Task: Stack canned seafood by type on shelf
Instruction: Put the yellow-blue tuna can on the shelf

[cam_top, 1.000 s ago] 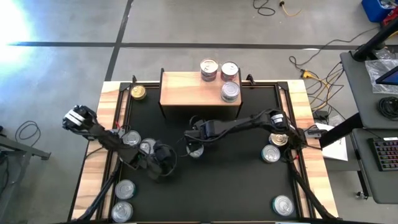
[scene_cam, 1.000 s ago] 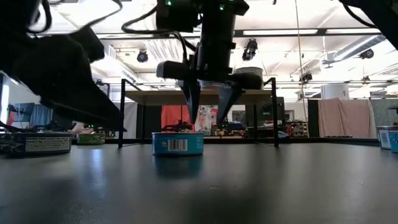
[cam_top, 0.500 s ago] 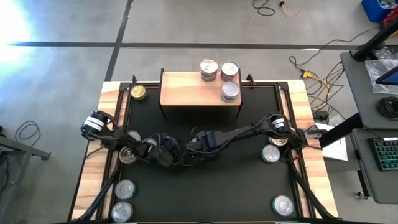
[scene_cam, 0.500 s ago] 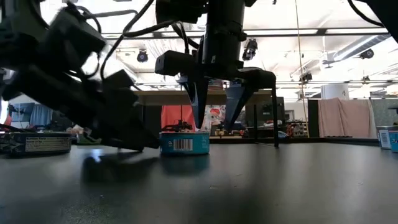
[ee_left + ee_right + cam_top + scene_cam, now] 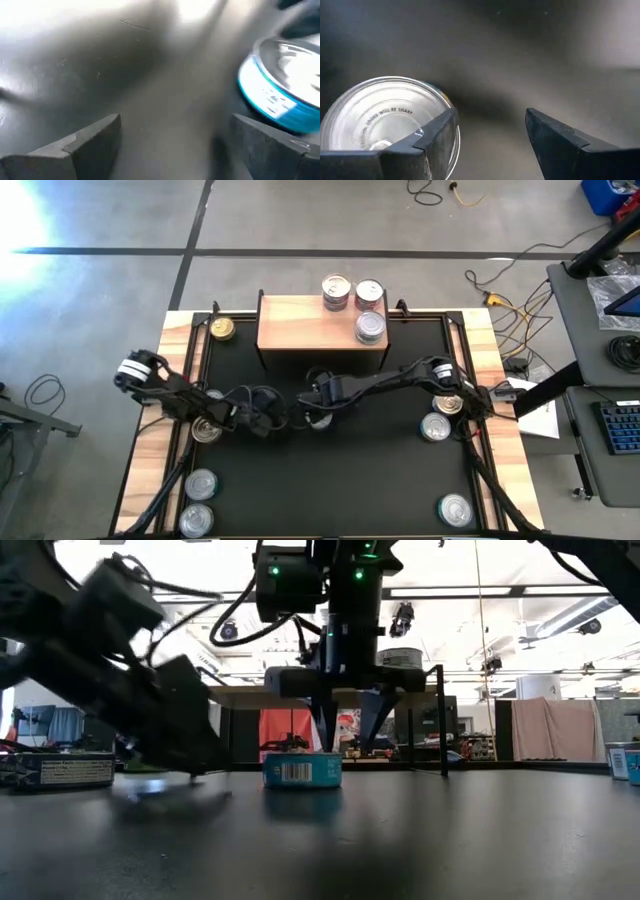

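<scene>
The right gripper (image 5: pixel 348 730) is being held spread and empty just over a blue-labelled tin (image 5: pixel 302 769) that is sitting on the black mat (image 5: pixel 380 470) in front of the shelf (image 5: pixel 305 325), one finger (image 5: pixel 437 135) crossing the tin's silver lid and the other standing clear beside it. The left gripper (image 5: pixel 268 418) is being held low over the mat just beside the same tin, its fingers (image 5: pixel 85 142) spread wide with nothing between them. Three tins (image 5: pixel 358 302) are being carried on the shelf's right end, while other tins (image 5: pixel 200 500) are lying scattered along the mat's left and right edges.
</scene>
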### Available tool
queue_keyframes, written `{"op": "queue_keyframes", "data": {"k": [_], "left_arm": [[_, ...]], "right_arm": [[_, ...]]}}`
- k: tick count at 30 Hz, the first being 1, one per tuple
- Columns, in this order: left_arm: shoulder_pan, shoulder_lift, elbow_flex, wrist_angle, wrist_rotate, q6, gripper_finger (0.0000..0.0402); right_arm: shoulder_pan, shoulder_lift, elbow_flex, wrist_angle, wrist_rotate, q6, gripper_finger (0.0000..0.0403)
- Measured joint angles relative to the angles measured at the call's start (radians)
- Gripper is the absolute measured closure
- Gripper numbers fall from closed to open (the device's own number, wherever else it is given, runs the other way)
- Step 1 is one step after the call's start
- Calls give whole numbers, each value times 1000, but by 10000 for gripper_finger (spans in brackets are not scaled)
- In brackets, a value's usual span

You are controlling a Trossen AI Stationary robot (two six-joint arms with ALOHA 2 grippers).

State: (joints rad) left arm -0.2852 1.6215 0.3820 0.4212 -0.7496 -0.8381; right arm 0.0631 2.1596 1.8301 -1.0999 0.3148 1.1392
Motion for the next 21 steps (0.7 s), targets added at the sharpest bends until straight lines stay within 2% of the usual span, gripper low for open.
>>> {"op": "queue_keyframes", "data": {"k": [6,10,13,18,21], "left_arm": [[-119,-113,-34,-17,66,-11,45],[-187,-123,-23,-94,66,-35,45],[-207,-96,5,-102,84,-19,45],[-203,-3,86,-104,95,103,45],[-199,64,149,-101,141,174,45]], "right_arm": [[3,0,-6,11,-37,-12,170],[41,-1,-6,4,-122,-3,170],[80,-1,-6,7,-172,47,170],[125,-7,-7,43,-305,96,170],[148,-26,-8,53,-303,103,170]]}}
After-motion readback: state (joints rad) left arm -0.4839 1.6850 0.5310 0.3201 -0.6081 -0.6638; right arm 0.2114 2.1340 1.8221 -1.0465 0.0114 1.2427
